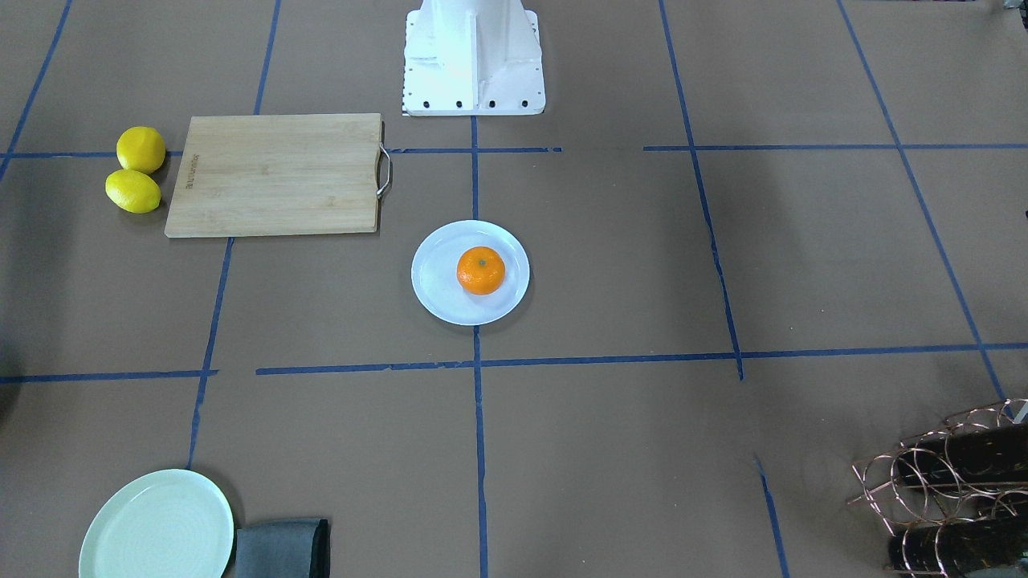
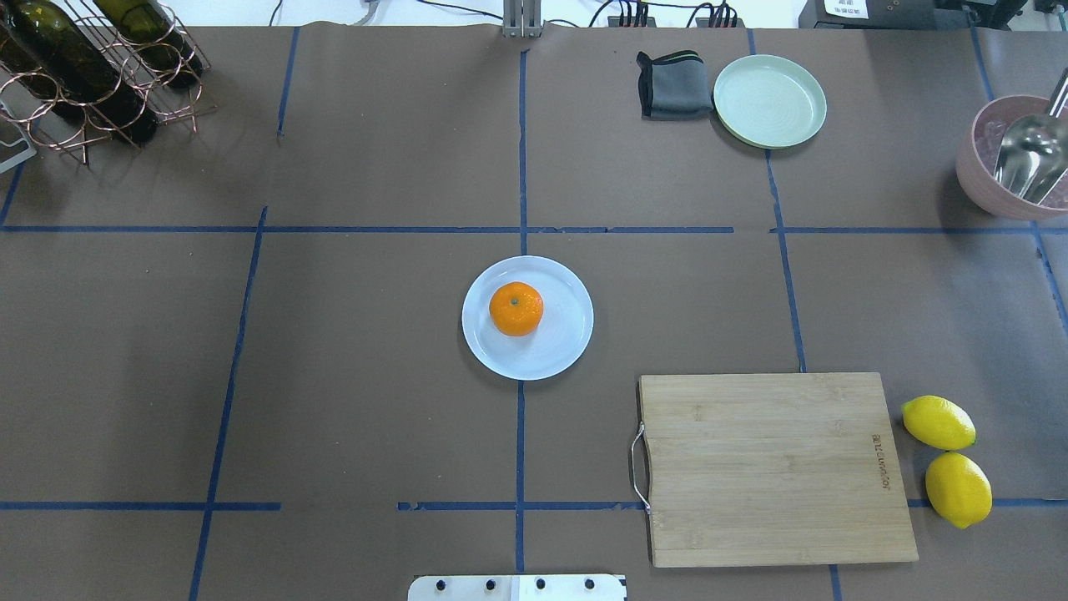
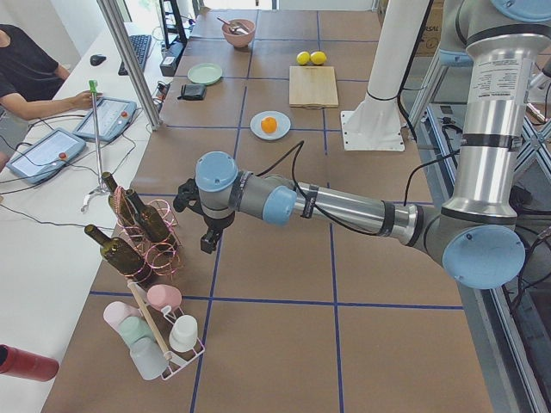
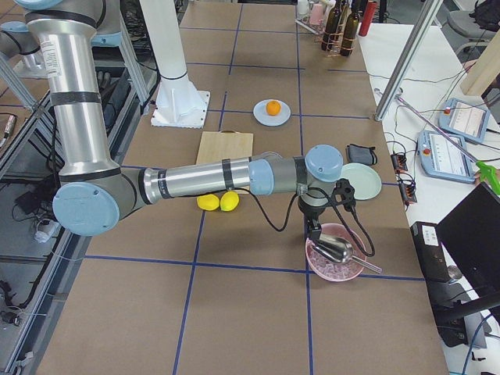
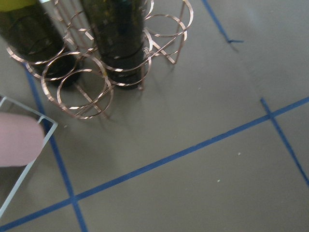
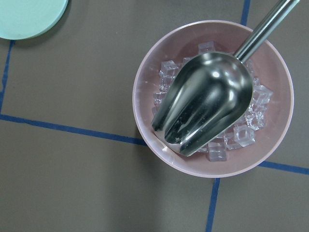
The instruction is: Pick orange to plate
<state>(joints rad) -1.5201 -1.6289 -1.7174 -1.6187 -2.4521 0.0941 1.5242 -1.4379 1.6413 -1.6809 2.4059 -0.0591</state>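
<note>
The orange [image 1: 481, 270] [image 2: 516, 309] sits upright on the pale blue-white plate [image 1: 430, 282] [image 2: 569, 335] at the table's middle, stem dimple up. Nothing touches it. My left gripper [image 3: 209, 241] hangs far off at the table's left end, beside the wine bottle rack [image 3: 142, 232]. Over at the right end, my right gripper [image 4: 314, 233] hovers by the pink bowl [image 4: 332, 264]. Both grippers show only in the side views, and both are open. Neither wrist view shows any fingers.
A bamboo cutting board [image 2: 772, 467] lies near the robot's base, with two lemons [image 2: 947, 459] beside it. A mint-green plate [image 2: 769, 100] and a grey cloth [image 2: 672, 83] are at the far edge. The pink bowl [image 6: 212, 96] holds ice and a metal scoop [image 6: 205, 104].
</note>
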